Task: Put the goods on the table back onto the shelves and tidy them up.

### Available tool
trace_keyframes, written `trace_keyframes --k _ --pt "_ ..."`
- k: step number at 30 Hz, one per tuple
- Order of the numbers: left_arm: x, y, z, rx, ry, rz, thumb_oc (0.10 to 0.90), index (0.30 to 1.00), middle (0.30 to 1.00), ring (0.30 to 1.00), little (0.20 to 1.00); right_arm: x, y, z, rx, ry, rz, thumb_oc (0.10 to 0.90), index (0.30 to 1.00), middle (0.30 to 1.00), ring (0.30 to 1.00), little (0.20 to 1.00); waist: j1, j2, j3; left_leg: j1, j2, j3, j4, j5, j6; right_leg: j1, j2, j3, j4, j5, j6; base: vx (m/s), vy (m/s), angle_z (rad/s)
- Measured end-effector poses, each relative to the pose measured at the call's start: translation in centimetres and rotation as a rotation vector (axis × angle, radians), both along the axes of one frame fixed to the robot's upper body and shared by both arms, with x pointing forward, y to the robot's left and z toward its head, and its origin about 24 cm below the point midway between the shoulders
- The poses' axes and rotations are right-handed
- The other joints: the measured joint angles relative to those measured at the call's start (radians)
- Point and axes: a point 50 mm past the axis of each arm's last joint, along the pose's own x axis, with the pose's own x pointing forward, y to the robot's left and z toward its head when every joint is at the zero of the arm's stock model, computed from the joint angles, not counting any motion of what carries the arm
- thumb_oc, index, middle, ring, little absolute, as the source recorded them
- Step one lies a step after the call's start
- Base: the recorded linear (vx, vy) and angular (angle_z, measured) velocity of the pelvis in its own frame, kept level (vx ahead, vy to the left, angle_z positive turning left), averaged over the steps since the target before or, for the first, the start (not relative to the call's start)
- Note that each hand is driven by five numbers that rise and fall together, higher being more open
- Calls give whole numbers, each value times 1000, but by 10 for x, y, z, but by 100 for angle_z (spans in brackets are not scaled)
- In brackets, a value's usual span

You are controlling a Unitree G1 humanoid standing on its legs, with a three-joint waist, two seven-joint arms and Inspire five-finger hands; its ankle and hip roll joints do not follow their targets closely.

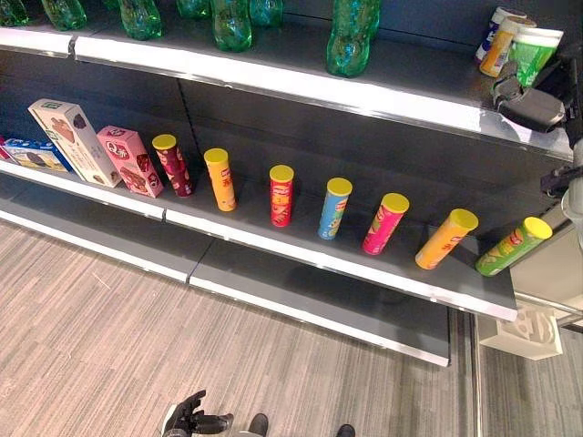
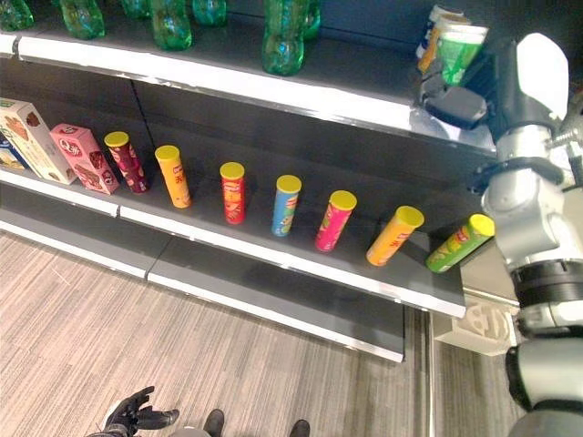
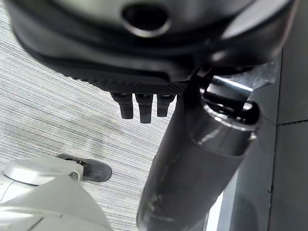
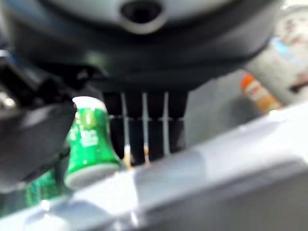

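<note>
Reaching onto the top shelf [image 2: 301,86], the right hand [image 2: 455,102] seems closed beside the green cup [image 2: 460,47]: light, crushable, best gripped mid-body.

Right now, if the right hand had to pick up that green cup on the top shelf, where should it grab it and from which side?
Probably around the middle of the green cup, coming from the shelf's open front. It seems upright near the front edge, with an orange container beside and behind it, so the far side looks crowded. The right hand is already at that edge.
</note>
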Motion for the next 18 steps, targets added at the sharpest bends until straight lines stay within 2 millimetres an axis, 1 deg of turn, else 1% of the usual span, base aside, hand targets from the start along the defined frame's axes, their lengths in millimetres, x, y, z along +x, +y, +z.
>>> trace_keyframes --k 2,4,5,7,12,18 --pt "-2 0 -1 1 9 -2 800 900 900 900 900 -6 -4 -3 9 -15 -8 400 300 300 300 300 -2 -1 0 -1 0 3 0 0 0 -3 0 4 0 0 0 8 3 -6" --pt "-10 1 -5 10 49 -5 800 900 900 900 900 -7 -4 -4 8 -17 -9 400 300 300 300 300 -15 -4 -2 -1 0 19 0 -1 1 -11 1 21 0 1 -1 38 14 -17" --pt "-11 1 -5 13 56 -7 800 900 900 900 900 -8 -5 -6 8 -18 -11 400 300 300 300 300 -24 -6 -3 0 0 21 0 -1 1 -11 1 23 0 1 0 29 10 -10" --pt "-11 1 -6 17 62 -9 800 900 900 900 900 -9 -5 -7 6 -20 -6 400 300 300 300 300 -28 -9 -5 1 1 27 0 -1 2 -13 1 28 0 3 -1 6 3 -8" --pt "-2 1 -4 17 40 -15 800 900 900 900 900 -9 -8 -9 13 -13 -21 400 300 300 300 300 -24 -11 -6 5 1 37 0 -2 2 -14 2 39 0 5 -3 3 4 -6" --pt "-3 1 -4 17 41 -15 800 900 900 900 900 -9 -7 -9 12 -8 -20 400 300 300 300 300 -24 -17 -8 5 1 42 0 -3 5 -16 2 44 0 6 -2 0 1 -1"
